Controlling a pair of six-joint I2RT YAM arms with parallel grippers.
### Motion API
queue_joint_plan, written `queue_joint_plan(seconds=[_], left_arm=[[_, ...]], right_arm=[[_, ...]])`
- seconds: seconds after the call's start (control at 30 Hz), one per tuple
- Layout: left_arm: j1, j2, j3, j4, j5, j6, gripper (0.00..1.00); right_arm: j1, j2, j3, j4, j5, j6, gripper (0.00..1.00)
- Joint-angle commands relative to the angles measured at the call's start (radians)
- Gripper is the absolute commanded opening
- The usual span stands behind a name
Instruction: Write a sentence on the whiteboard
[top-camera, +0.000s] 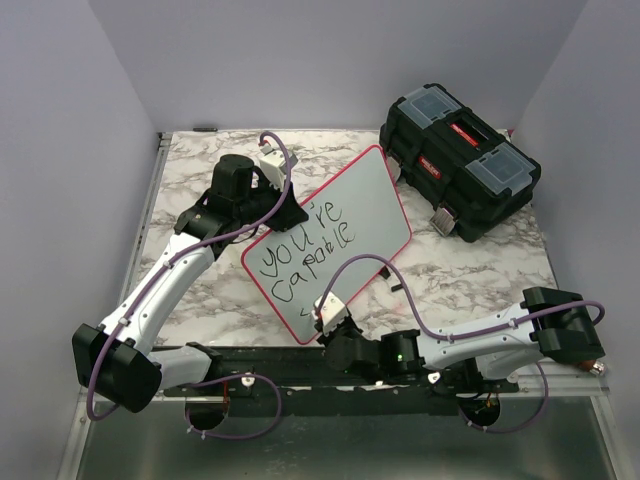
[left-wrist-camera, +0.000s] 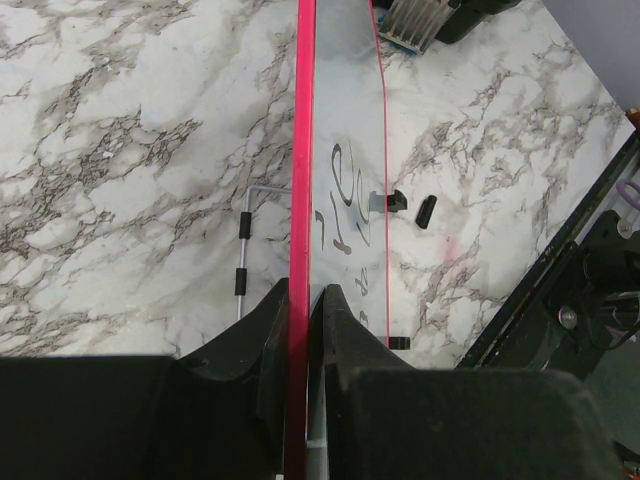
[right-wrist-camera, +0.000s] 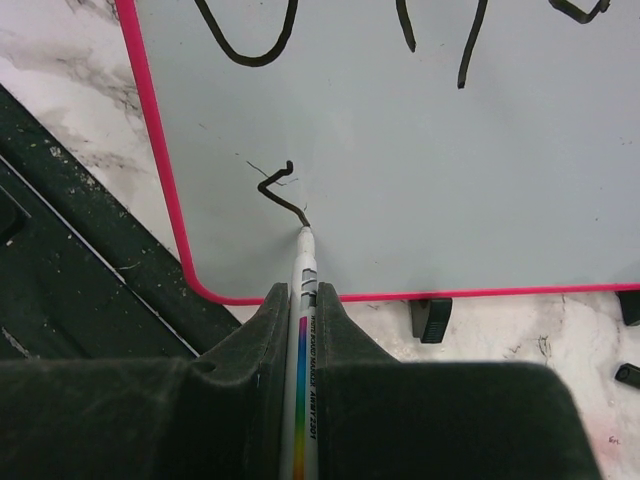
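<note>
Status: sentence (top-camera: 305, 250) part written, "you're capable" on board (top-camera: 365, 200), third line only a first stroke (right-wrist-camera: 280, 188); left gripper (left-wrist-camera: 303, 300) clenched on board rim, right gripper (right-wrist-camera: 303, 295) clenched on marker (right-wrist-camera: 305, 255), tip touching.

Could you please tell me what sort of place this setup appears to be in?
Probably a robot lab's enclosed test booth: plain pale walls close in a marble-patterned table, a left arm and right arm are mounted at its near edge, and a black toolbox sits near the whiteboard.
</note>
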Motion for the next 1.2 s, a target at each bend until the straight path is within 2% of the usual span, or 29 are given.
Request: queue_joint_plan(seconds=[0.0, 0.37, 0.77, 0.97, 1.17], left_arm=[[-0.019, 0.014, -0.027, -0.103, -0.042, 0.097, 0.00], [-0.018, 0.014, -0.028, -0.102, -0.043, 0.096, 0.00], [-0.018, 0.013, -0.027, -0.105, -0.045, 0.098, 0.00], [-0.019, 0.014, -0.027, -0.104, -0.045, 0.099, 0.00], [-0.019, 0.012, -0.027, -0.105, -0.046, 0.098, 0.00]], right_arm=[[0.000, 0.012, -0.011, 0.006, -0.037, -0.020, 0.00], [0.001, 0.034, 0.029, 0.056, -0.087, -0.066, 0.01], [0.001, 0.066, 0.121, 0.109, -0.104, -0.190, 0.01], [0.001, -0.011, 0.125, 0.110, -0.112, -0.185, 0.01], [-0.001, -0.116, 0.055, 0.143, -0.087, -0.147, 0.01]])
